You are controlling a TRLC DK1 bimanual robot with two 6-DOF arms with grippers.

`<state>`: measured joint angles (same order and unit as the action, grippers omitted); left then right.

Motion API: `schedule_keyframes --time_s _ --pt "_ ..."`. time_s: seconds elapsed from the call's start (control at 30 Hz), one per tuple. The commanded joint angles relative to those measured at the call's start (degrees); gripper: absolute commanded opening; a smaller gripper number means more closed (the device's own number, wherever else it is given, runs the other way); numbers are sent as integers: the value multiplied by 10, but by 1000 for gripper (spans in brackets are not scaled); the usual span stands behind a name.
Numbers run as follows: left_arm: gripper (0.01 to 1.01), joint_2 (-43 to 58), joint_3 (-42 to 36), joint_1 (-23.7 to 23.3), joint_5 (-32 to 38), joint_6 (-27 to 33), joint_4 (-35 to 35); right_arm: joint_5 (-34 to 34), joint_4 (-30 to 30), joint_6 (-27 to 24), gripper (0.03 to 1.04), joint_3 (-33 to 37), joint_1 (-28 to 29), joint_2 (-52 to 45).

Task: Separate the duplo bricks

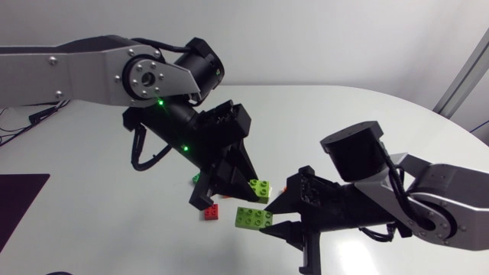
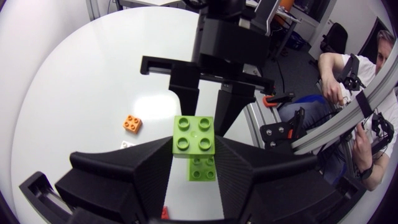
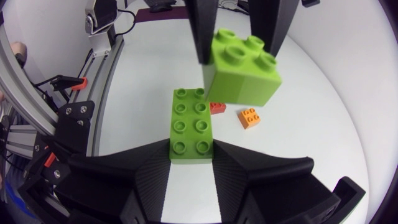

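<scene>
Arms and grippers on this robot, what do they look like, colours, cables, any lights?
Silver-grey links with black joints. The left arm shows a round bolted silver plate, two green lights and a looping black cable; the right arm carries black cables too. The left gripper and right gripper are matte black, each with two broad, ribbed wedge-shaped fingers.

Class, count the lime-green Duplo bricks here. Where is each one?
2. The square brick is clamped by the left gripper; the long brick by the right gripper. Others may be hidden from view.
</scene>
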<state>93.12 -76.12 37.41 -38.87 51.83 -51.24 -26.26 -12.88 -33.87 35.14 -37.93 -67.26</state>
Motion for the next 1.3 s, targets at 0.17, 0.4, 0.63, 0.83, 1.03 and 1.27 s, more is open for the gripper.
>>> schedule_keyframes --time_s 0.17,0.4,0.63,0.83,1.03,1.27 --pt "336 51 -30 -48 -3 26 19 5 3 -5 166 -25 20 19" --pt "336 136 -45 -68 48 21 91 0 -26 -9 166 -33 38 57" --pt "338 218 -79 -82 79 13 137 -5 -46 -4 166 -32 37 86" --pt "338 276 -113 -94 100 3 163 -15 -46 -3 166 -45 47 100" --pt "339 319 -141 -102 123 -11 191 -30 -54 -8 166 -53 73 120" --pt "351 356 -165 -111 143 -25 215 -39 -58 -22 166 -58 104 122"
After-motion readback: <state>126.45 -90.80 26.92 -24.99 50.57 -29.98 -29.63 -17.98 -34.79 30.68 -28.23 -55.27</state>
